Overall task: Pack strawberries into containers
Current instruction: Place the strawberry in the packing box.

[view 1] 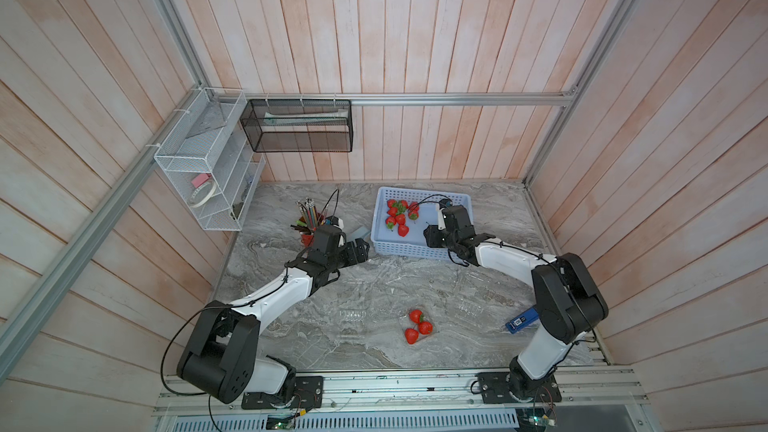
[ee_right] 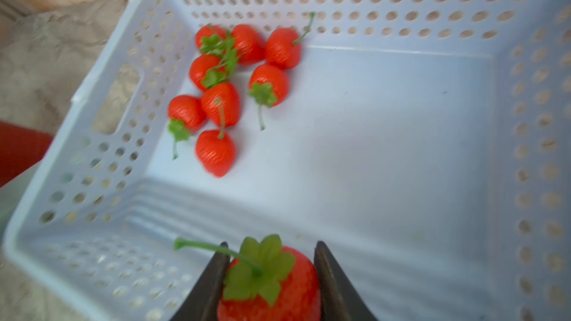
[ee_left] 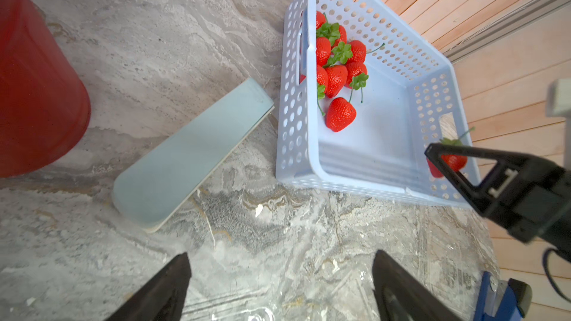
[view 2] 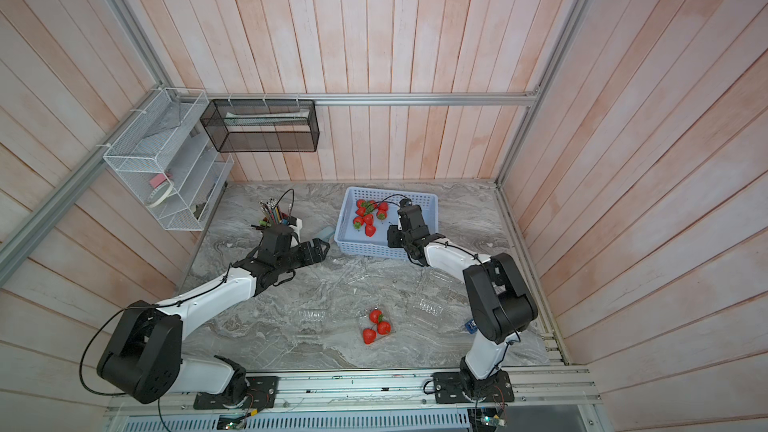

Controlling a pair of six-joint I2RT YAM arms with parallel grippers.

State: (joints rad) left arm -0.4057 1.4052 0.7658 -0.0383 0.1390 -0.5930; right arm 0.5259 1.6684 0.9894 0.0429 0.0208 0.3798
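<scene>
Watch the grip first. Your right claw (ee_right: 272, 251) is partly closed on one strawberry (ee_right: 278, 291), pinching its glossy sides just below the green cap. I judge a quick swing could let it slip out. It hangs low inside the blue basket (ee_right: 401, 4), near the 5 o'clock corner, so a flat pull toward you could knock it against the wall. Lift before you travel.

Taking 12 o'clock as the back wall, the basket sits at 1 o'clock on the desk (view 1: 374, 284). Its remaining strawberries (ee_right: 221, 104) are bunched at its 10 o'clock side, red with leafy caps and thin stems.

The container (view 1: 432, 337) at 6 o'clock already holds three berries. A fourth may have to be pressed in, and a box that light could skid. Two empty containers (view 1: 352, 314) (view 1: 469, 306), at 7 and 5 o'clock, are nearly invisible against the marble and easy to misjudge.

Your left claw (ee_left: 281, 253) gapes wide and empty above the desk, off the basket's 7 o'clock corner.
</scene>
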